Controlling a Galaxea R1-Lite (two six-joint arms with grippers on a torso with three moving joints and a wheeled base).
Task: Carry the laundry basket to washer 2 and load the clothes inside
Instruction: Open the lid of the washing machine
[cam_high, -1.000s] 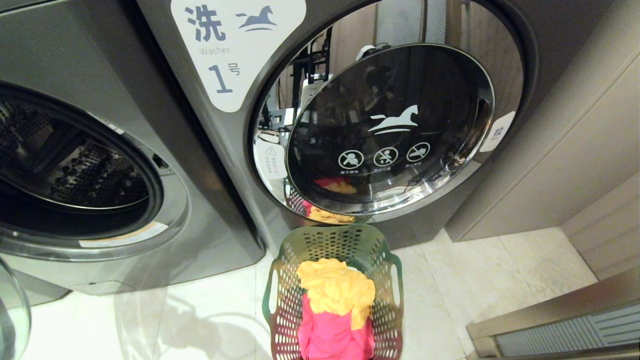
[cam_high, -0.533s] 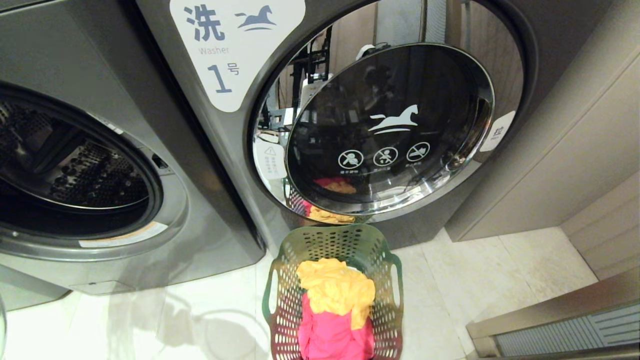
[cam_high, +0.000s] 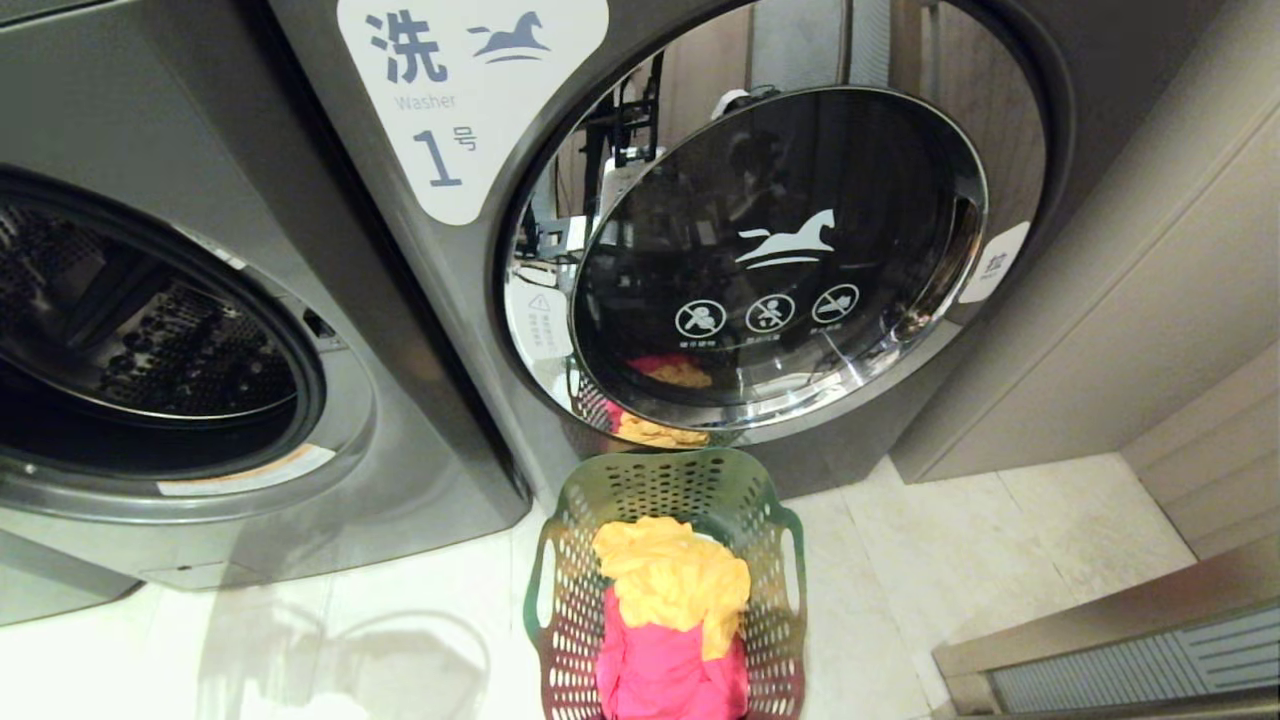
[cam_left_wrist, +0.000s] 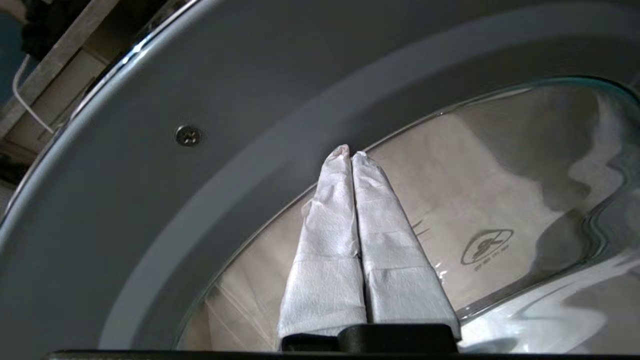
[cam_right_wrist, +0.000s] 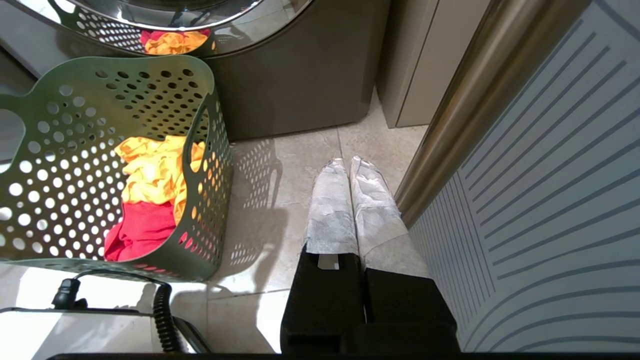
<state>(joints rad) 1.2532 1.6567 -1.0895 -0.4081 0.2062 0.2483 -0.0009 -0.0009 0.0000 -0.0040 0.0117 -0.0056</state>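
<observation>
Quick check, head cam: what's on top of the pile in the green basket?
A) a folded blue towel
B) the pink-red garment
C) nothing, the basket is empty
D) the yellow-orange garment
D: in the laundry basket, the yellow-orange garment lies over the upper part of the pink-red garment, which shows below it; the right wrist view shows the same layering.
</observation>
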